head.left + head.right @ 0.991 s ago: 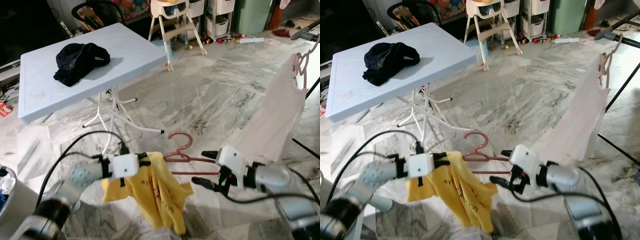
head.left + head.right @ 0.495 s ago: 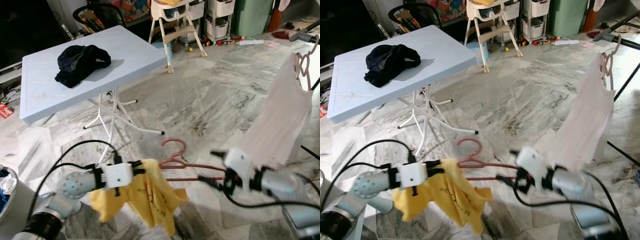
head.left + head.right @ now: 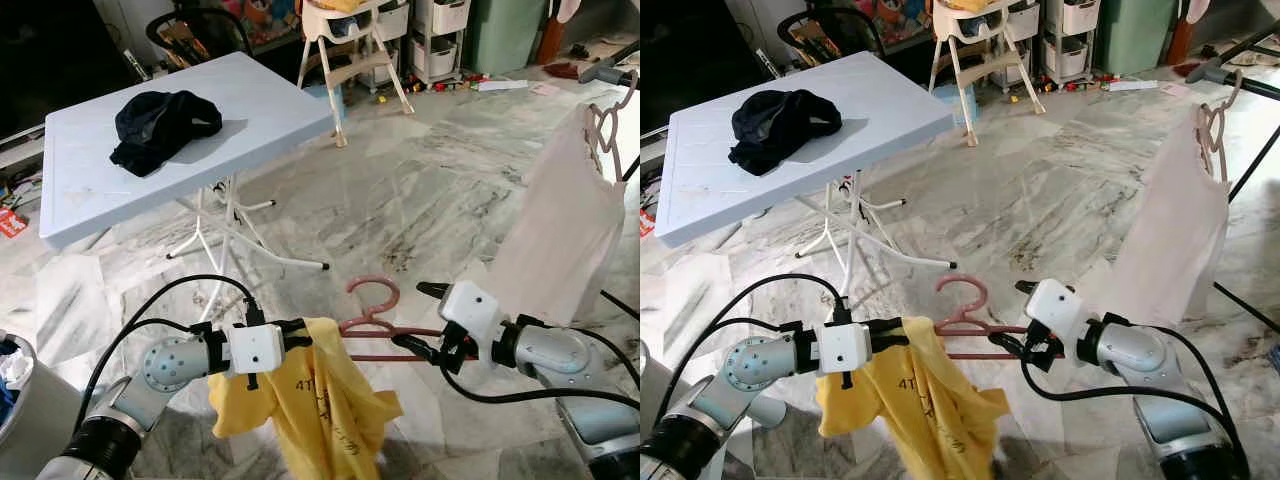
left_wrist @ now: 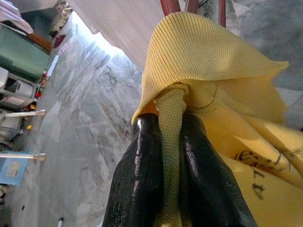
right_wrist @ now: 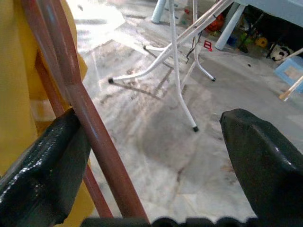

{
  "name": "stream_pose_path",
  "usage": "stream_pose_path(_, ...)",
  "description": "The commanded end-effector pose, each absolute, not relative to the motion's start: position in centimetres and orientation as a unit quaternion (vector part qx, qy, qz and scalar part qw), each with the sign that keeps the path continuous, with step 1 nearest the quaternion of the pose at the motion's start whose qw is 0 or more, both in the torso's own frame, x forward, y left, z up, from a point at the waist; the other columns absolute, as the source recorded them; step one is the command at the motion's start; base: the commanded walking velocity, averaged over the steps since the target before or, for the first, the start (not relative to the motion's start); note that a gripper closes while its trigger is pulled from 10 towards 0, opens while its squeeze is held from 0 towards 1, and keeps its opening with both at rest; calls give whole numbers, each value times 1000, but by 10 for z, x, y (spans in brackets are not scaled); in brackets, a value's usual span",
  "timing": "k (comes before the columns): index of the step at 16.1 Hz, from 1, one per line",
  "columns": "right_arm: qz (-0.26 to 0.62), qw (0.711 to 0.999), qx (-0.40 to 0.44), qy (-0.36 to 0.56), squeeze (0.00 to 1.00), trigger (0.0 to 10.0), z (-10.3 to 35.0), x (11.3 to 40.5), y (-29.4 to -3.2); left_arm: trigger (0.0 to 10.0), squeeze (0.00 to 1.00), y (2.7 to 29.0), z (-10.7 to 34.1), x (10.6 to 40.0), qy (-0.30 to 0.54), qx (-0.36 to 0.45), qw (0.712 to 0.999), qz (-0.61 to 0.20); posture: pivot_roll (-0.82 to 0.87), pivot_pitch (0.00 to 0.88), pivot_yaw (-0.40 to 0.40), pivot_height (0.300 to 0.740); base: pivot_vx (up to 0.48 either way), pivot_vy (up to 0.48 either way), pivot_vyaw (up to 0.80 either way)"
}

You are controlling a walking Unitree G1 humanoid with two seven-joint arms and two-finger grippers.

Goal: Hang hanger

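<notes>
Left gripper (image 3: 300,335) pinches yellow shirt (image 3: 320,405) draped on red hanger (image 3: 385,322). Right gripper (image 3: 420,320) spread wide, one finger touching hanger bar.

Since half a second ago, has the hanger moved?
Yes. The hanger has shifted right, toward the hanging pink garment, judged against the white table's legs.

Dark printed characters on the yellow T-shirt (image 3: 320,400), beginning with what looks like "4T", are too crumpled to read fully.
</notes>
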State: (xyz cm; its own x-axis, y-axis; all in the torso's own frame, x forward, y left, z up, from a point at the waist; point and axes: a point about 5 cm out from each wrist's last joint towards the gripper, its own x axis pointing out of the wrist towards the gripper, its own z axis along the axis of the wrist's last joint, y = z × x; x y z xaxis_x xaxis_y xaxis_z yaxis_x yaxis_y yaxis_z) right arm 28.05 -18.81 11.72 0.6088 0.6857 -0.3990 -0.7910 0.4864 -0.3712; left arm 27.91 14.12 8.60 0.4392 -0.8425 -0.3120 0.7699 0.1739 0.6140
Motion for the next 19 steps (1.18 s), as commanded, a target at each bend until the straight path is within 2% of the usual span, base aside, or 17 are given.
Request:
stream_pose_path(1,441,848,-275,106,0,10000,120,284,-188,0,0,145,94,282,-60,386,754,-529,-133,27,156,740,0,0,0)
stream_pose_path(2,466,824,-298,122,0,10000,120,281,-190,0,0,145,94,283,-60,389,752,-528,-133,26,156,740,0,0,0)
stream_pose_path(3,472,818,-304,126,0,3843,120,281,-191,0,0,146,94,283,-60,391,751,-528,-133,26,156,740,0,0,0)
stream_pose_path(4,507,788,-318,144,0,0,121,276,-193,0,0,147,92,284,-53,397,746,-531,-136,27,161,740,0,0,0)
stream_pose_path(7,526,760,-347,159,0,0,127,279,-198,0,0,146,91,284,-53,399,743,-534,-140,29,160,740,0,0,0)
stream_pose_path(10,540,745,-354,167,0,0,130,282,-197,0,0,143,91,285,-55,399,742,-535,-144,30,157,740,0,0,0)
stream_pose_path(13,566,723,-349,188,0,0,121,278,-186,0,0,140,90,285,-57,398,742,-536,-142,29,154,740,0,0,0)
stream_pose_path(15,572,716,-347,198,0,0,115,276,-183,0,0,138,89,286,-59,398,742,-537,-142,28,153,740,0,0,0)
stream_pose_path(19,566,721,-346,199,0,0,112,278,-181,0,0,137,89,287,-58,397,743,-536,-143,28,153,740,0,0,0)
